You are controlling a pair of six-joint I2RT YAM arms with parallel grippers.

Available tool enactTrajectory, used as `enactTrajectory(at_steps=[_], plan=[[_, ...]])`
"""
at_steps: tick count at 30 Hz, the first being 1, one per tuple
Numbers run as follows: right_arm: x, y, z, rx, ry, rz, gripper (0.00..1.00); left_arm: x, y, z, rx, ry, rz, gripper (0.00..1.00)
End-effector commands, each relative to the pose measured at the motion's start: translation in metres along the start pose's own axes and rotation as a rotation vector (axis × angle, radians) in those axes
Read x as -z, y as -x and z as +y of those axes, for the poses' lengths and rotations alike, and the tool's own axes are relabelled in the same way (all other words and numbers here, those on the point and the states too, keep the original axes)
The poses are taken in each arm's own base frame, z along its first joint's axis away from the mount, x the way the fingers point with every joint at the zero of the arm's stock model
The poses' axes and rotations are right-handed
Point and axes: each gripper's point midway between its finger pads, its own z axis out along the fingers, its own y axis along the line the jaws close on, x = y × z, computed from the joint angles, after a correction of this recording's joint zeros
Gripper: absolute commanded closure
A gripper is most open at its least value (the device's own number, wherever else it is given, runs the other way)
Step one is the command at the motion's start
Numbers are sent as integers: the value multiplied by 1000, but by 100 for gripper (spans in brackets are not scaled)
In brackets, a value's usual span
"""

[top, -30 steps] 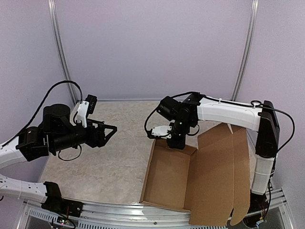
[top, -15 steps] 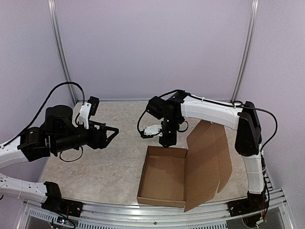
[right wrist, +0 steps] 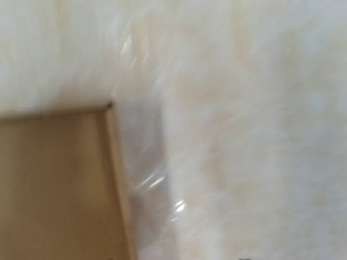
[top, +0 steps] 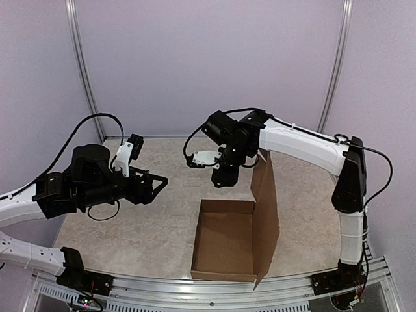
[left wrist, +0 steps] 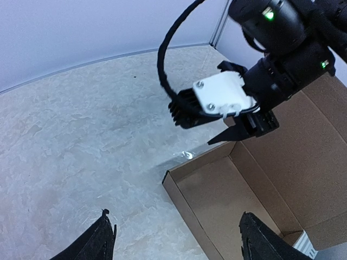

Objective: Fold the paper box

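Observation:
The brown paper box point(top: 224, 244) sits on the table as a shallow open tray, its big lid flap point(top: 266, 195) standing upright along the right side. My right gripper point(top: 221, 179) hovers just above and behind the tray's back left corner, touching nothing. Its wrist view is blurred and shows that corner point(right wrist: 108, 105); only its fingertips show at the bottom edge, far apart. My left gripper point(top: 159, 184) is open and empty, left of the box and pointing at it. Its wrist view shows its open gripper point(left wrist: 179, 241), the box point(left wrist: 217, 189) and the right gripper point(left wrist: 244, 130).
The marbled table top point(top: 149, 227) lies between the left gripper and the box. Purple walls with metal rails point(top: 84, 78) close the back and sides. The metal front rail point(top: 195, 292) runs just below the box's near edge.
The lid flap has swung up from lying flat on the right to standing upright. The right gripper has risen off the back wall. The left gripper has crept right.

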Motion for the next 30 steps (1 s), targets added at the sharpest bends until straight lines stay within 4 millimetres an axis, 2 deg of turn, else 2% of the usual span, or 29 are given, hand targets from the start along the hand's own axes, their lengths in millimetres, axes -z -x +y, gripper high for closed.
enactTrajectory(at_steps=[1,6,12,15,19,21,22,30], plan=[[83,35,-22,-95,-119,-250,50,-3,-2,5,-19,19,-1,22],[127,33,-37,-217,-209,-342,52,-8,5,6,-42,3,-39,23],[184,24,-46,-355,-292,-508,49,-23,12,23,-24,16,-48,25],[206,7,-51,-442,-347,-522,47,-35,14,28,-47,16,-31,27],[223,-20,-45,-522,-380,-545,43,-51,16,19,-135,-20,12,27],[231,-36,-44,-566,-415,-558,42,-65,10,19,-190,-19,57,27],[242,-48,-44,-591,-451,-569,41,-70,9,17,-215,-27,70,27],[263,-119,-33,-775,-568,-585,35,-126,-16,4,-417,-104,192,26]])
